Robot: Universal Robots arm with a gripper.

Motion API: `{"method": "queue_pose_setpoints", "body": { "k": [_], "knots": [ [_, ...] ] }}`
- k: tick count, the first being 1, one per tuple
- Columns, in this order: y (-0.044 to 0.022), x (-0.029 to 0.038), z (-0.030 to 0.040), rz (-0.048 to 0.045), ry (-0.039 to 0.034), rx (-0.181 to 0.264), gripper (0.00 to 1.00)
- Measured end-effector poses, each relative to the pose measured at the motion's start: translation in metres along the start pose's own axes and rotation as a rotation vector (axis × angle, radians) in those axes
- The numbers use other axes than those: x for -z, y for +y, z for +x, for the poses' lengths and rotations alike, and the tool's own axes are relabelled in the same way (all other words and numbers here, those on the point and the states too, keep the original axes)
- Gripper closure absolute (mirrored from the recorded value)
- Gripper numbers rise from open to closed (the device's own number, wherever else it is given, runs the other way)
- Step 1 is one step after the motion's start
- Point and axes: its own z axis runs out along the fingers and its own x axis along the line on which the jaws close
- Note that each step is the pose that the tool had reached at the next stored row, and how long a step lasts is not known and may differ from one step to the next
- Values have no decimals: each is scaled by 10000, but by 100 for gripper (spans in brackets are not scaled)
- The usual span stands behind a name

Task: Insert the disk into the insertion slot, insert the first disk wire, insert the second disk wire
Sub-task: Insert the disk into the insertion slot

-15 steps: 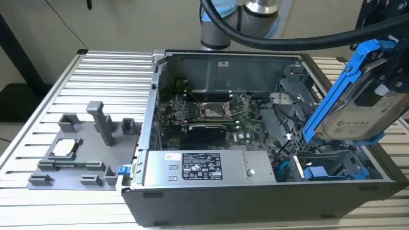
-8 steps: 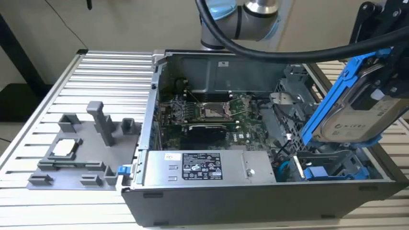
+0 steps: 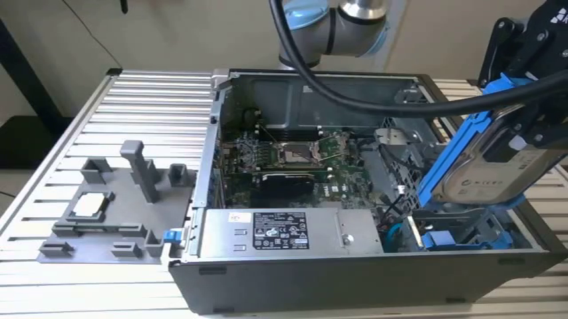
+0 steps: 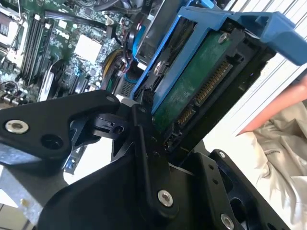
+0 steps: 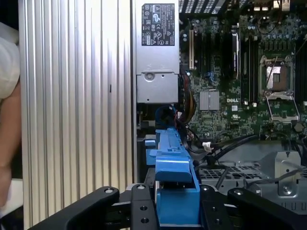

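In the exterior view my gripper (image 3: 525,109) is shut on the disk (image 3: 493,166), a silver-grey drive in a bright blue carrier. The disk hangs tilted, steeply on edge, above the exterior view's right end of the open computer case. Just below its lower end lies the insertion slot (image 3: 475,222), a grey metal bay with blue fittings. The second wrist view shows the disk's green underside and connector (image 4: 194,84) between my black fingers (image 4: 144,143). In the first wrist view the blue carrier (image 5: 173,187) sits in my gripper (image 5: 177,213). Black cables (image 5: 225,143) lie near the cage; which are the disk wires I cannot tell.
A grey labelled power-supply box (image 3: 275,232) fills the case's near side, with the motherboard and its CPU socket (image 3: 297,154) behind. Grey fixture parts (image 3: 116,199) stand on the ribbed table at the exterior view's left. A person's arm (image 4: 283,124) is at the table's edge, well away from the case.
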Motion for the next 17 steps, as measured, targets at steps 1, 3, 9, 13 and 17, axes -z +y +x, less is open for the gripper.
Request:
{"method": "queue_pose_setpoints", "body": {
  "k": [1, 3, 9, 13, 17],
  "knots": [
    [-4, -12, 0, 0, 1, 0, 67],
    [-9, -30, 0, 0, 1, -1, 67],
    [-21, -81, 0, 0, 0, -1, 67],
    [-23, -108, 0, 1, -2, 0, 67],
    [-33, -144, -1, 1, -4, 2, 67]
  ]
}}
